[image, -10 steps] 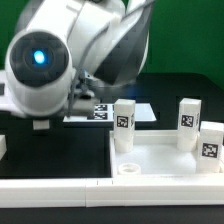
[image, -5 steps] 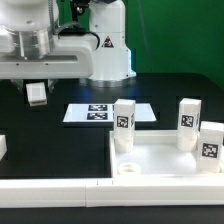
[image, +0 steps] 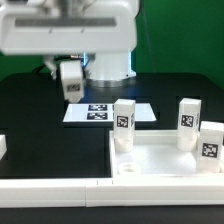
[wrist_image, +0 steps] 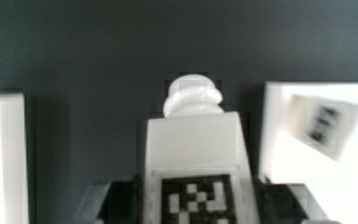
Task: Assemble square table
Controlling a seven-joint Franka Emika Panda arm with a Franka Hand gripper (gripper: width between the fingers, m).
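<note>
White plastic filled my remote feed as the gripper (image: 70, 80) hung above the black table (image: 25, 120), its jaws partly closed around a tagged leg (image: 71, 79) that I was carrying. The wrist view showed that leg (wrist_image: 194, 150) clamped between both fingers, its long axis running straight out from the jaws and its threaded tip pointing down at the dark surface. Off toward the exterior view's right and nearer the camera lay the square tabletop (image: 165, 160), raised rim up, with three legs already standing in its corners: one (image: 124, 126) at the far-left corner, another (image: 188, 124) further right, a third (image: 211, 146) at the right edge. An open round socket (image: 128, 169) waited at the slab's near corner, and I judged that the coming move turned on it: the held leg had to travel right and toward the camera, then descend upright into that hole. Between jaws and socket lay the marker board (image: 105, 112), flat and low, while the nearest standing leg looked the likelier obstacle. White border rails (image: 50, 183) ran along the front.
</note>
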